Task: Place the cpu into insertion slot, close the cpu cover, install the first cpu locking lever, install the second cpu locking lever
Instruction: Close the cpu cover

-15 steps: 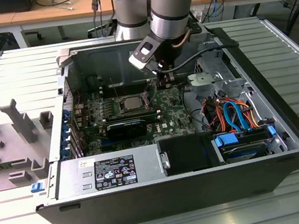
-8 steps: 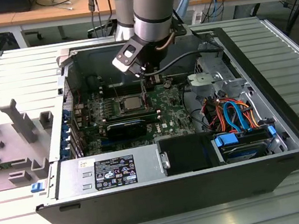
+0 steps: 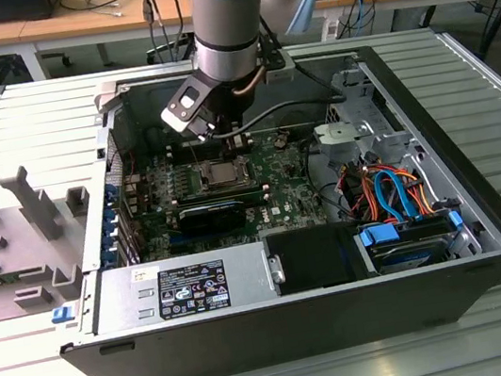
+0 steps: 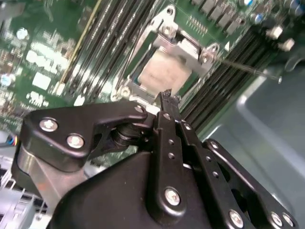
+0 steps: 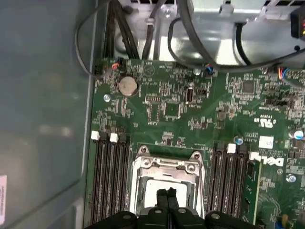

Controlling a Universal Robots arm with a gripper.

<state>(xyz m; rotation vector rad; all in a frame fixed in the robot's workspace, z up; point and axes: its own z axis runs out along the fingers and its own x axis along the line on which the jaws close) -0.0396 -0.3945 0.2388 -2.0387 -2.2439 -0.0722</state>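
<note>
The cpu lies flat in the insertion slot on the green motherboard, its silver-grey top showing. The silvery cpu cover seems to lie down around it, framing the chip in its window. From one corner of the socket a thin metal locking lever sticks out over the black memory slots. My gripper hangs just above the edge of the cpu, its black fingers shut together with nothing between them.
Long black memory slots flank the socket on both sides. A black card lies in front of it. The power supply, a blue drive bay and orange cables fill the case. Black cables cross nearby.
</note>
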